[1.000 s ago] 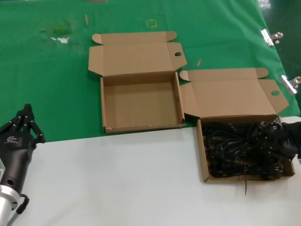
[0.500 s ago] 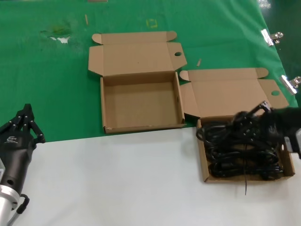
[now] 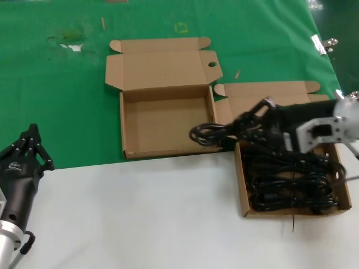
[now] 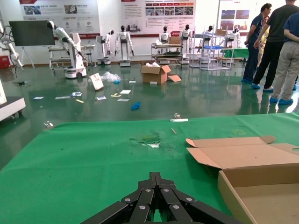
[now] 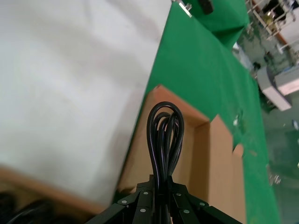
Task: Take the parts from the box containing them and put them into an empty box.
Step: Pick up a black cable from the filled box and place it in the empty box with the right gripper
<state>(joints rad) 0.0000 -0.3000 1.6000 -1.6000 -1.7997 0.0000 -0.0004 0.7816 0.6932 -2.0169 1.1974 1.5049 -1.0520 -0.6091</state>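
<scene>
My right gripper [image 3: 242, 126] is shut on a black coiled power cable [image 3: 208, 133] and holds it in the air between the two brown boxes, its loop over the right wall of the empty box [image 3: 128, 124]. The right wrist view shows the cable loop [image 5: 165, 135] sticking out from my shut right gripper [image 5: 162, 182] with the empty box [image 5: 154, 140] beyond. The box with the cables [image 3: 241, 185] stands at the right, holding several black cables [image 3: 291, 182]. My left gripper [image 3: 31, 144] is parked at the lower left, shut and empty [image 4: 156, 179].
Both boxes have open flap lids [image 3: 162, 64] folded back on the green cloth [image 3: 56, 101]. White table surface [image 3: 140, 213] lies in front. Metal clips [image 3: 321, 43] sit at the far right edge. The left wrist view shows the empty box's edge [image 4: 238, 198].
My right gripper has lifted a cable out of the right box and carried it left, toward the empty box. The left arm has not moved.
</scene>
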